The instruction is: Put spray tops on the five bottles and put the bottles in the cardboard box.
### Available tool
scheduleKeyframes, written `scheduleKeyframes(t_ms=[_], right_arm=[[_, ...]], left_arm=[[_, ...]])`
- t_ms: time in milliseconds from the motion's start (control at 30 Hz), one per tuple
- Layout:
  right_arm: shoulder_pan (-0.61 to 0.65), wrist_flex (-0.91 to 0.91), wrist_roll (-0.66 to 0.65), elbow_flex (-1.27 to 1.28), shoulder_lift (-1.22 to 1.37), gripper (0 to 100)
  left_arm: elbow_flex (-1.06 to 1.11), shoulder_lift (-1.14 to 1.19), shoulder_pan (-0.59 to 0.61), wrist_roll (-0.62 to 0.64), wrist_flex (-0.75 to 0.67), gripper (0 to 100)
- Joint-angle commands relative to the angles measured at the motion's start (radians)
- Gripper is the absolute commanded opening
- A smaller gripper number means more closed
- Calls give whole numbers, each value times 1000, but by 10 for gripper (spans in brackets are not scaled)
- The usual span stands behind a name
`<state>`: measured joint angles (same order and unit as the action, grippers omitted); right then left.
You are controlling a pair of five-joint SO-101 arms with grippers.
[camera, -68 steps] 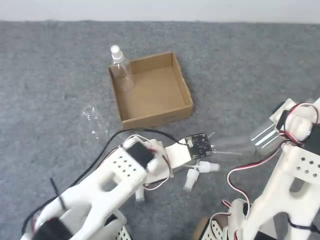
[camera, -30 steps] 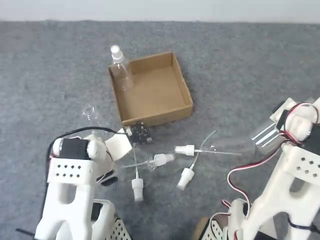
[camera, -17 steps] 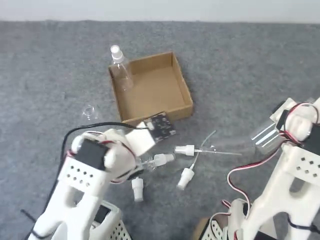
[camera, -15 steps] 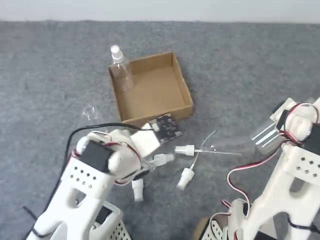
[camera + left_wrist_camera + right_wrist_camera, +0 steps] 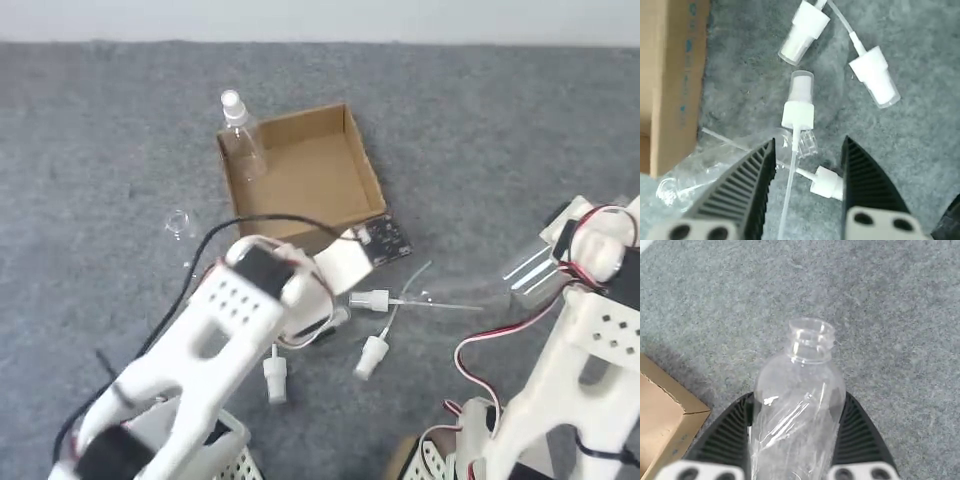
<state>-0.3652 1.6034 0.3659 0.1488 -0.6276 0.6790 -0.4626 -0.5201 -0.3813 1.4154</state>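
Left hand (image 5: 809,143), open, has swung back over loose spray tops (image 5: 798,107); right hand (image 5: 797,401) grips a topless bottle (image 5: 809,357); one capped bottle (image 5: 241,137) stands ready.

the left arm (image 5: 230,330) hides most of one spray top (image 5: 338,316) under it. the clear bottle (image 5: 805,365) in the right gripper (image 5: 797,401) runs off the picture's edge, its base unseen. the cardboard box (image 5: 670,75) is also cut by an edge.
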Motion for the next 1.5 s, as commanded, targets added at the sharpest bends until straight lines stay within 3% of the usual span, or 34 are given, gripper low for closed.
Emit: scheduleKeyframes(t_ms=[0,333,767,1233,1400,1467], right_arm=[[-8,-25,-9,-14,-42,6],[-8,-24,-11,-14,-39,6],[-8,-24,-12,-14,-39,6],[-8,-24,-11,-14,-38,6],[-8,-24,-11,-14,-38,6],[-8,-24,-11,-12,-38,6]], left_arm=[[-125,114,-6,12,-26,201],[-222,396,0,12,-20,195],[-265,559,-8,5,-6,10],[-255,302,17,31,100,19],[-251,299,49,97,78,175],[-226,299,52,95,38,188]])
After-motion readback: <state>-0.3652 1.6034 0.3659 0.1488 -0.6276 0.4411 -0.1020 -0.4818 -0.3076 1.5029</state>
